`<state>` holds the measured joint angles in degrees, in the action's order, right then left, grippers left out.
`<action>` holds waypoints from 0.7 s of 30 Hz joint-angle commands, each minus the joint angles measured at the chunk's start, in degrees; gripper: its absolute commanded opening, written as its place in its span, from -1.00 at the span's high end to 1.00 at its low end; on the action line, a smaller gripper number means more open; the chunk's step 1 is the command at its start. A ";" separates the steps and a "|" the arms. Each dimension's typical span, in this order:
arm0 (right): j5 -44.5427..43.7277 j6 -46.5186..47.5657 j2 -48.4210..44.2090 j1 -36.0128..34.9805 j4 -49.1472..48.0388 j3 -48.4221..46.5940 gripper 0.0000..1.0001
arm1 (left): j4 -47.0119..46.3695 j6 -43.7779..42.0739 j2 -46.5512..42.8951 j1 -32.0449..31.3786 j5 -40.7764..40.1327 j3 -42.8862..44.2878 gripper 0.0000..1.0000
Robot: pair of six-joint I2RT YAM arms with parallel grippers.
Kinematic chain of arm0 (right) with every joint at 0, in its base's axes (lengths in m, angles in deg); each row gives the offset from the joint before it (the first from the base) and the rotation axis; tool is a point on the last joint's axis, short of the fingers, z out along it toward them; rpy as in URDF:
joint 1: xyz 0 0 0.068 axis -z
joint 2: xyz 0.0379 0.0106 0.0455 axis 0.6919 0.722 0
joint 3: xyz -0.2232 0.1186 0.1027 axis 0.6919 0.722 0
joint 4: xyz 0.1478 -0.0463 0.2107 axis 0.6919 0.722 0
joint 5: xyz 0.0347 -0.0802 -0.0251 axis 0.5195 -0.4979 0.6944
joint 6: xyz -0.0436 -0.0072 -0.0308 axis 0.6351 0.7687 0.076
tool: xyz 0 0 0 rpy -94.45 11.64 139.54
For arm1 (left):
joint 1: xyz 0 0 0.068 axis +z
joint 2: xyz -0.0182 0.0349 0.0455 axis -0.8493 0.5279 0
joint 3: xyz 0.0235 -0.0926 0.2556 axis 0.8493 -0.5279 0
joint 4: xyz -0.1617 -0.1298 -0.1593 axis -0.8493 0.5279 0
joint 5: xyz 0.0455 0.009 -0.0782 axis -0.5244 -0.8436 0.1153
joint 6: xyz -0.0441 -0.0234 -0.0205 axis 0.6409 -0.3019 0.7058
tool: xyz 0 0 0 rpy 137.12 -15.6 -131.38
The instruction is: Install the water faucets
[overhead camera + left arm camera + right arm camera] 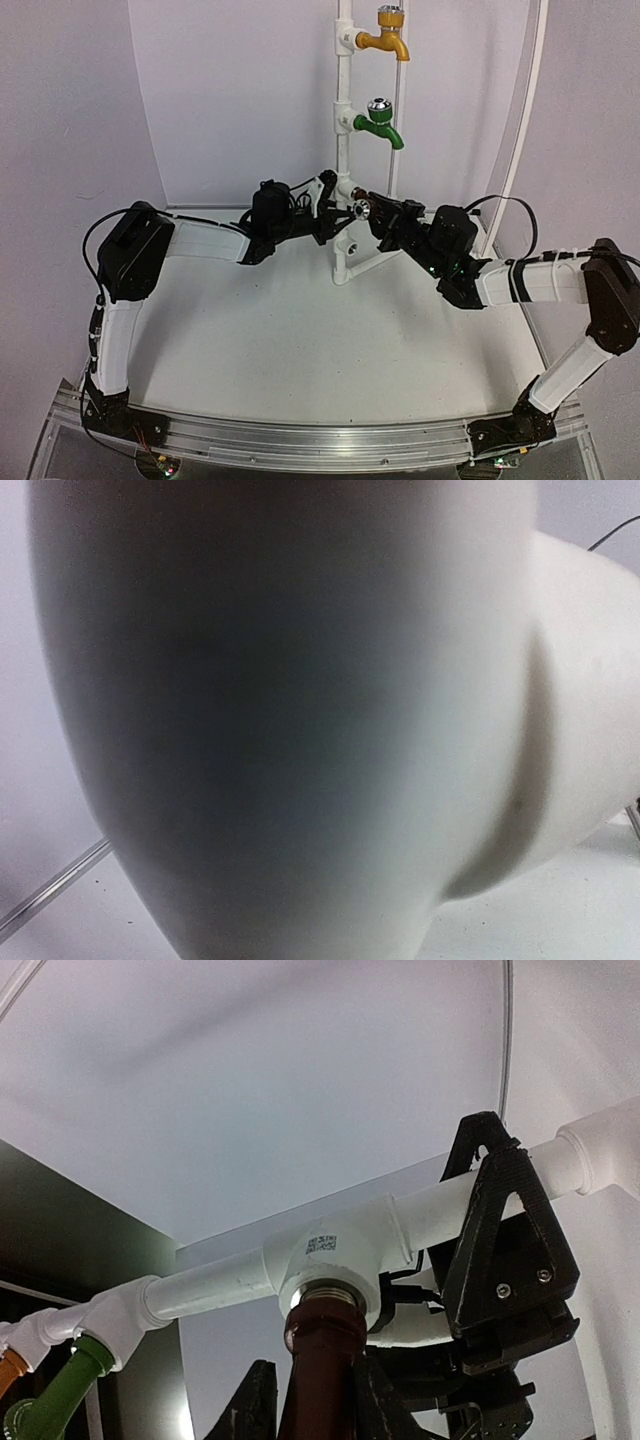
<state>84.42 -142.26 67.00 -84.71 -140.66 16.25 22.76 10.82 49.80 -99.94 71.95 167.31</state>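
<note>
Standing here, both arms reach out from the near edge of the tabletop (300,350) and meet around the middle of the far edge, at the white pipe stand (345,150). The left gripper (325,203) is clamped around the stand's upright pipe, fingers closed on it from both sides, just below the third socket from the top. Its own camera is so close that all you get is blurry white pipe. The right gripper (385,218) comes in from the right side with its fingers pinched on the dark brown faucet (372,210), whose silver cap (362,209) faces the near side. In the right wrist view the faucet's end sits right at the metal ring of that third socket, touching it, though I honestly can't tell how far in it goes. Higher up the stand, the green faucet (381,123) is seated in the second socket, and the yellow-orange faucet (388,35) sits in the top one.
</note>
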 commanded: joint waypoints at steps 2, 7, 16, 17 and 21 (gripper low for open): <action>-6.51 -20.29 -2.97 0.59 -6.10 -4.36 1.00 | 13.09 -11.41 2.34 -5.69 2.73 -4.00 1.00; -9.18 -24.97 -5.21 0.73 -6.01 -4.02 1.00 | 12.91 -11.62 2.42 -5.66 1.49 -5.08 1.00; -10.22 -18.75 -10.55 1.10 -5.45 3.15 0.09 | 10.43 -8.27 0.87 -5.34 -0.39 -6.52 1.00; -10.49 -16.94 -11.84 1.09 -5.35 5.10 -0.12 | 9.91 -7.80 0.66 -5.20 -0.31 -6.90 1.00; -10.44 -8.91 -17.34 1.20 -2.51 11.58 -0.95 | 8.90 -6.17 -0.17 -4.67 -0.52 -7.94 1.00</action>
<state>77.73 -146.66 56.12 -84.10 -138.97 24.08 19.53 9.16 48.20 -102.53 68.93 163.58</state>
